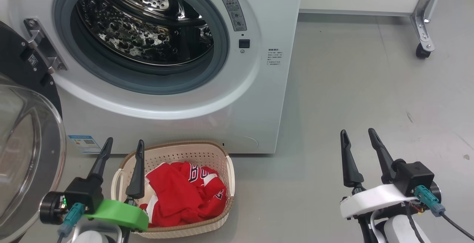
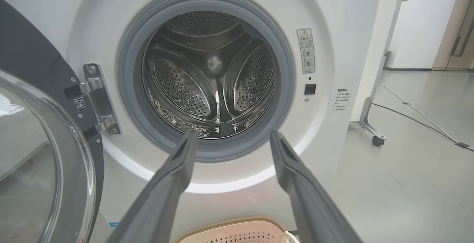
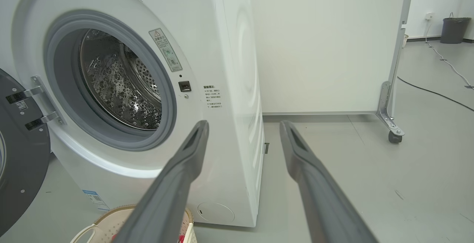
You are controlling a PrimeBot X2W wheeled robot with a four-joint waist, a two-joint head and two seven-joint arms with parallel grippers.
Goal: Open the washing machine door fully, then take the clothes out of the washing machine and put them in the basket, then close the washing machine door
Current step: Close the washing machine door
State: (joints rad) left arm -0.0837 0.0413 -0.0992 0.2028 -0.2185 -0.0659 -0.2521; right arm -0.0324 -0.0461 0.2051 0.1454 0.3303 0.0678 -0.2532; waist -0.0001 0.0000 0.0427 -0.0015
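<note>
Left claw (image 1: 125, 141) is spread and empty at the basket's (image 1: 207, 157) left edge, where the clothes (image 1: 181, 191) lie. Right claw (image 1: 357, 131) is also spread, well apart over the floor. The drum (image 1: 148, 24) looks empty (so only closing is left, I judge). Reach behind the washing machine door (image 1: 26, 154) and push its black rim, not the glass, until it latches.

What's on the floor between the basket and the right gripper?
Nothing. In the head view, the stretch from the basket to the right gripper is bare grey floor.
</note>
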